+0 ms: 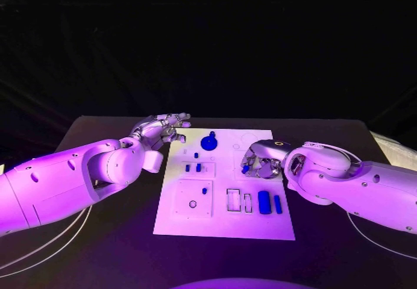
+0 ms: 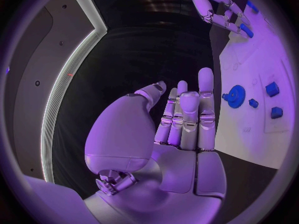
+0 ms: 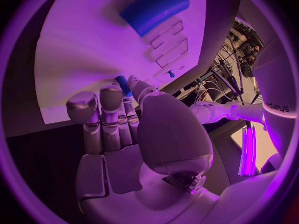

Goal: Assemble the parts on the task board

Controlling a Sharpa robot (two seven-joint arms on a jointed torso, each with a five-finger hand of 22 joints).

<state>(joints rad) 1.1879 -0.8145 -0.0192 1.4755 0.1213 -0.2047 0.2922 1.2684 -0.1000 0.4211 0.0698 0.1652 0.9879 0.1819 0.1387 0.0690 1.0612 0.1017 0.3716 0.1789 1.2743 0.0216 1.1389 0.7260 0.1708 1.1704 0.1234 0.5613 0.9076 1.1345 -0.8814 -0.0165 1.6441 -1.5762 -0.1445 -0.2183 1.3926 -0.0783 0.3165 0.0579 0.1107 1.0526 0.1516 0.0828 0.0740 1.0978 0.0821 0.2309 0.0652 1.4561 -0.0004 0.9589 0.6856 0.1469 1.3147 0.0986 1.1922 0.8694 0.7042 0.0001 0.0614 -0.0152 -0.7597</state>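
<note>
The right hand (image 1: 261, 164) hangs over the right half of the board (image 1: 228, 226), fingers curled down, and in its wrist view the thumb and a finger (image 3: 132, 87) pinch a small blue peg (image 3: 122, 84) (only its end shows between them). Just nearer the robot than that hand lie a blue block (image 1: 264, 201) and a thin blue bar (image 1: 278, 203), side by side, beside 2 empty rectangular slots (image 1: 234, 199) outlined on the board. The left hand (image 1: 161, 129) floats off the board's far left corner, above the dark table (image 1: 104, 129); its wrist view shows the fingers (image 2: 190, 114) straight, side by side, close together, the thumb a little apart, and nothing in them. Just beside that hand, on the board's far edge, a blue gear (image 1: 210, 142) lies flat. Nearer the robot, 2 small blue pegs (image 1: 193, 167) sit within a marked rectangle on the board's left half, and a third just outside it, on its far side. Closer still, a short blue pin (image 1: 204, 190) stands in a square plate (image 1: 193, 198) that also has an oval hole. The board itself lies flat in the middle of the table, between the 2 arms.
</note>
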